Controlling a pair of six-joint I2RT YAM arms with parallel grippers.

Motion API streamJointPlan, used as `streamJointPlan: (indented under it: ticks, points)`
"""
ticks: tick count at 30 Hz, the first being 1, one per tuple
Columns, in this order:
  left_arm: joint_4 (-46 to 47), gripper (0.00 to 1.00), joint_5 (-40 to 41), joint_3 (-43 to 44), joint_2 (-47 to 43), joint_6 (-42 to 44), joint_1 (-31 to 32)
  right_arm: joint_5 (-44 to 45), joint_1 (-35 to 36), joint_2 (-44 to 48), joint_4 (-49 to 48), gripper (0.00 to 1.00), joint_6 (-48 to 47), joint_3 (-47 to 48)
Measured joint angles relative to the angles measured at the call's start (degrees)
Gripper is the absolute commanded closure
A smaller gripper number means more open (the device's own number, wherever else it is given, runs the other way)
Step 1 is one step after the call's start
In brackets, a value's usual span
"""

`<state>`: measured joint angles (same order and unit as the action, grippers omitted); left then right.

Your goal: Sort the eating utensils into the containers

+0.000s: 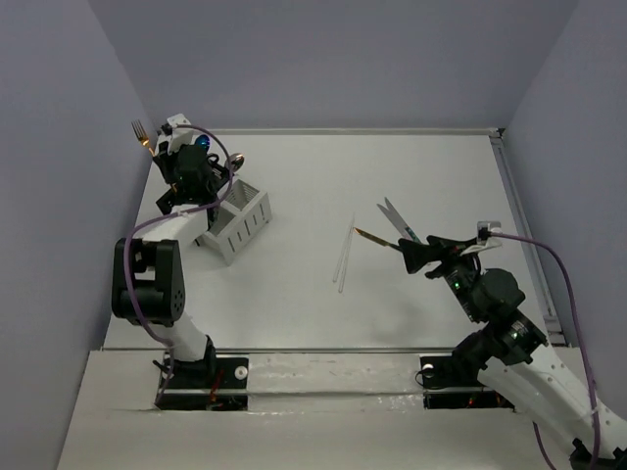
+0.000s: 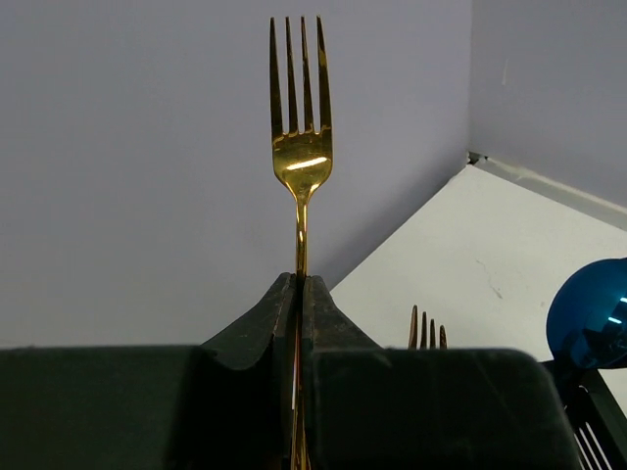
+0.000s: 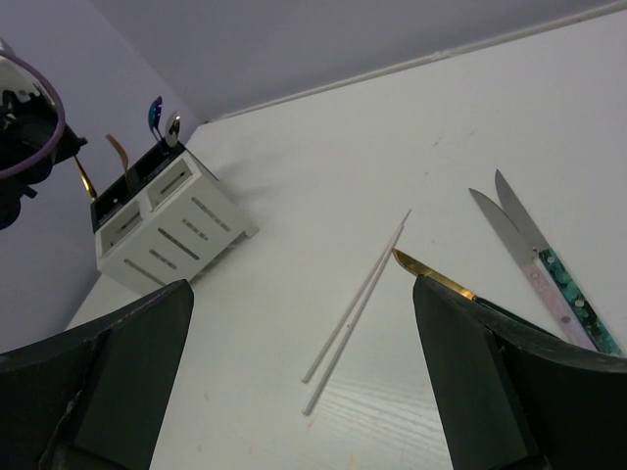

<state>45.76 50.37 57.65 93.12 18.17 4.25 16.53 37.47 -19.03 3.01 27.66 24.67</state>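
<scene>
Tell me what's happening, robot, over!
Left jaws shut on gold fork, near white caddy. Right jaws open by knives, chopsticks. Nothing in the way.

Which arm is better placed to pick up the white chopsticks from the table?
Right: the right gripper is open near the chopsticks; the left gripper is shut on a gold fork by the white caddy.

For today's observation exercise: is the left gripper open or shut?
The left gripper is shut on the gold fork; fingers meet around its handle.
</scene>
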Motion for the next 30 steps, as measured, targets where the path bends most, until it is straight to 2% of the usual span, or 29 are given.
streamJointPlan:
  ticks: [19,30]
  points:
    - [9.92,1.0,0.11,-1.44,6.91,1.97,-0.63,-0.04,0.0,-2.49,-3.54,0.0,-0.02,-0.52]
    - [12.98,1.0,0.72,-5.09,7.39,2.49,-0.63,-0.28,0.0,-2.84,-4.11,0.0,0.0,-1.27]
